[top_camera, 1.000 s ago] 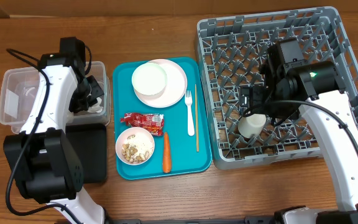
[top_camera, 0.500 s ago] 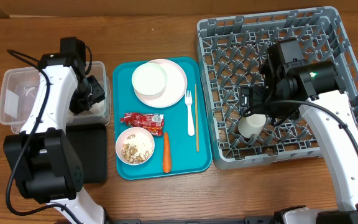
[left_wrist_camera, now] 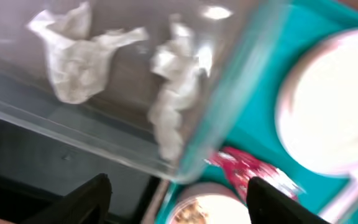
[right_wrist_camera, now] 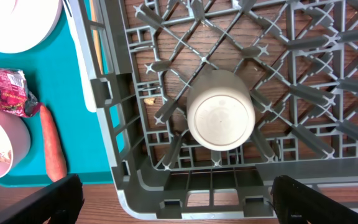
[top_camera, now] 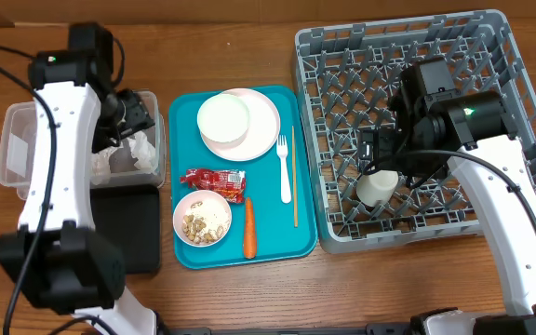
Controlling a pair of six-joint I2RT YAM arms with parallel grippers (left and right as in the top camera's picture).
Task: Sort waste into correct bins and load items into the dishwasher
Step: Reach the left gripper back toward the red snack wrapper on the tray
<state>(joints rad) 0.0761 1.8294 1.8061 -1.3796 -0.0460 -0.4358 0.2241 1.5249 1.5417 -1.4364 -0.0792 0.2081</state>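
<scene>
Two crumpled white napkins lie in the clear tub. My left gripper hangs open above the tub's right end with nothing between its fingers. The black tray sits in front of the tub. On the teal tray are a plate carrying a bowl, a fork, a wooden stick, the red wrapper, a bowl of crumbs and the carrot. A white cup stands upside down in the grey rack. My right gripper is open above it.
The rack's near wall lies below the right fingers, with bare wooden table in front of it. The teal tray fills the gap between the tub and the rack. A small crumb lies under the rack beside the cup.
The left gripper has opened, let a napkin drop into the clear tub, and lifted back toward the far left. The right arm has not moved.
</scene>
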